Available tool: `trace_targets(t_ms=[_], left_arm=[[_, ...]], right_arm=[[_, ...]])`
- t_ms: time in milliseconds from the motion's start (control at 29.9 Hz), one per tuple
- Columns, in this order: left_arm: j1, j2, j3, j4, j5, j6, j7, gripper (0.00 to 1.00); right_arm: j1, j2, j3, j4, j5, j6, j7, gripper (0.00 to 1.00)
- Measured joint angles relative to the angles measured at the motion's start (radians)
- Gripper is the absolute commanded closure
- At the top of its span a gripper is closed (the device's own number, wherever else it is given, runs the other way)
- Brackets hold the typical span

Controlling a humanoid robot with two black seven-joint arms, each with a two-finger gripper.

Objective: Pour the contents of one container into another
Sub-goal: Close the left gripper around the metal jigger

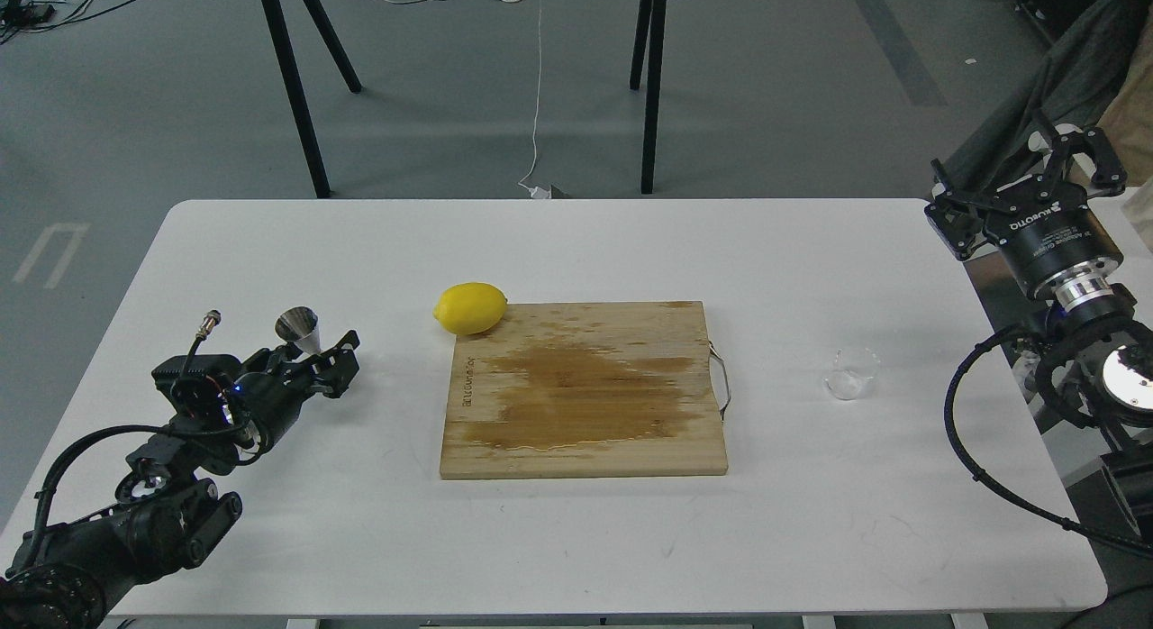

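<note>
- While the small clear glass beaker-like cup [851,373] stands upright on the white table [576,539], right of centre, nothing touches it; contents too faint to judge.
- Cup sits just past the right edge of the wooden cutting board [581,390], near the board's metal handle loop [721,381], apart from both.
- Right gripper [1022,183] hangs raised past the table's right edge, well apart from the cup, fingers spread, holding nothing. Looks like a parked pose; reaching the cup would call for a move down and inward.
- Shiny steel hourglass-shaped jigger [299,329] is held upright in the left gripper at far left of the table, mouth up, so it's set to receive a pour.
- Left gripper [340,363] lies low over the table, pointing toward the board, fingertips around the jigger. It holds the jigger; how far the jaws are open is not readable, too dark and end-on.
- Judgement: the left arm already holds the jigger; the cup is on the other arm's side, so each arm has its own container.
- Cup and jigger are well apart, with the board between them. Pour not yet begun.
- Board's surface has a big dark wet-looking patch across the middle; spill risk on a small jigger mouth.
- Yellow lemon [470,307] rests at the board's far left corner, touching its edge, out of the way.
</note>
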Motion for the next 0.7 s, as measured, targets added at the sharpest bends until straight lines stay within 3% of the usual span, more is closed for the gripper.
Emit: trace_targets(t_ms=[401, 702], left_arm=[[-0.005, 0.000, 0.021, 0.008, 0.003, 0.004, 0.000, 0.75], [-0.022, -0.002, 0.085, 0.048, 0.000, 0.043, 0.000, 0.91]], right_arm=[[-0.001, 0.000, 0.000, -0.002, 0.000, 0.000, 0.000, 0.01], [-0.002, 0.000, 0.000, -0.003, 0.000, 0.000, 0.000, 0.01]])
